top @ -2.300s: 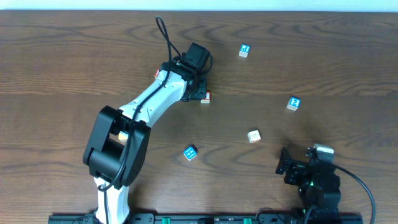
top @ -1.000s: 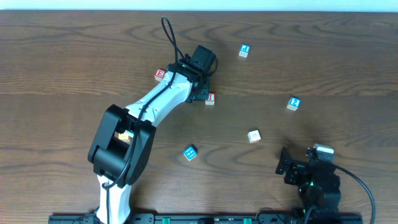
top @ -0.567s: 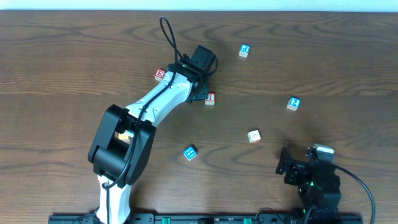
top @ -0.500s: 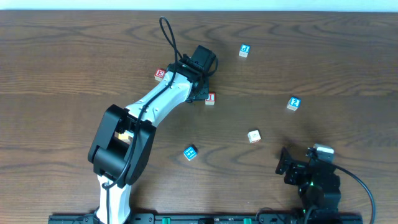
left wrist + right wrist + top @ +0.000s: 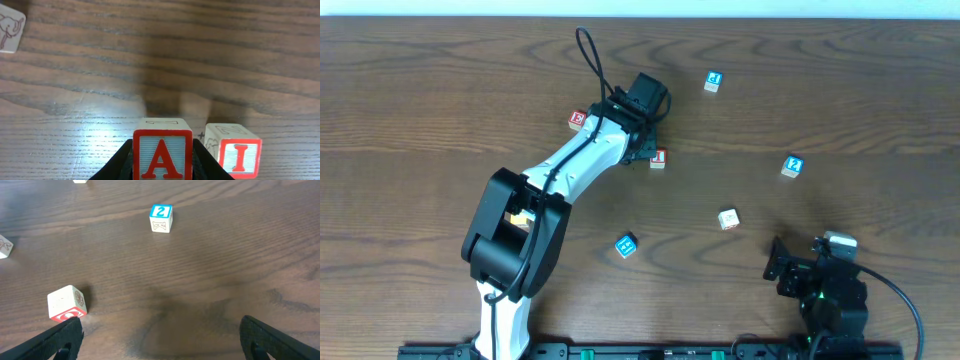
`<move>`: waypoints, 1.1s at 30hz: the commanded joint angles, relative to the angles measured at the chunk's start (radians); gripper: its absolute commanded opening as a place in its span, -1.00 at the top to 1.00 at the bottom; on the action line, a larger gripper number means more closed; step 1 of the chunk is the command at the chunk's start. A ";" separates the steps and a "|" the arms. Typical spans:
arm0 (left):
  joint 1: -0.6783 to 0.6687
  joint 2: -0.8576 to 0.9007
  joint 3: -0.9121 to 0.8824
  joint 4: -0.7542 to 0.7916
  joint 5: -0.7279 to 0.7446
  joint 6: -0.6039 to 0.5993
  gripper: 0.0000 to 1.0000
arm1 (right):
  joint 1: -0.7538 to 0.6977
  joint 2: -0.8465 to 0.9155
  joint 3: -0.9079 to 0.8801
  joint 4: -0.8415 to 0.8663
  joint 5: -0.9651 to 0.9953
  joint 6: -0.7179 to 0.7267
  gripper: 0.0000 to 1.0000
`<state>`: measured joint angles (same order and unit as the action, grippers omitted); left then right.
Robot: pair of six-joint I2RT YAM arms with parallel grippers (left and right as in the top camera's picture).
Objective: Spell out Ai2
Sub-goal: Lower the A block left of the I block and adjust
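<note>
My left gripper (image 5: pixel 162 165) is shut on the red-and-white "A" cube (image 5: pixel 162 154), which is low over the table. The red-and-white "I" cube (image 5: pixel 235 152) stands close on its right with a small gap. In the overhead view the left gripper (image 5: pixel 642 148) hides the "A", and the "I" cube (image 5: pixel 658 158) shows beside it. The blue-and-white "2" cube (image 5: pixel 792 166) sits at the right and also shows in the right wrist view (image 5: pixel 161 218). My right gripper (image 5: pixel 162 347) is open and empty, and sits at the front right in the overhead view (image 5: pixel 778 262).
A red "E" cube (image 5: pixel 577 121) lies left of the left arm. Blue cubes lie at the far side (image 5: pixel 714 81) and near the front (image 5: pixel 626 244). A red-and-white cube (image 5: pixel 727 219) lies by my right gripper's left finger (image 5: pixel 66 302). An elephant-picture cube (image 5: pixel 10 34) lies farther off.
Since 2.3 s ago my left arm has shifted a little right, uncovering the red "E" cube, and the "I" cube has moved slightly right. Nothing has moved in the last second.
</note>
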<state>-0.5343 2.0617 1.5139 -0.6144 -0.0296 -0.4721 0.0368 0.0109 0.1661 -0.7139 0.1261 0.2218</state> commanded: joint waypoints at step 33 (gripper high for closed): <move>-0.013 0.011 -0.041 0.022 0.048 0.004 0.09 | -0.006 -0.005 -0.004 -0.002 -0.003 -0.013 -0.98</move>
<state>-0.5507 2.0617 1.4799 -0.5964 0.0231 -0.4717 0.0368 0.0109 0.1661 -0.7139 0.1261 0.2218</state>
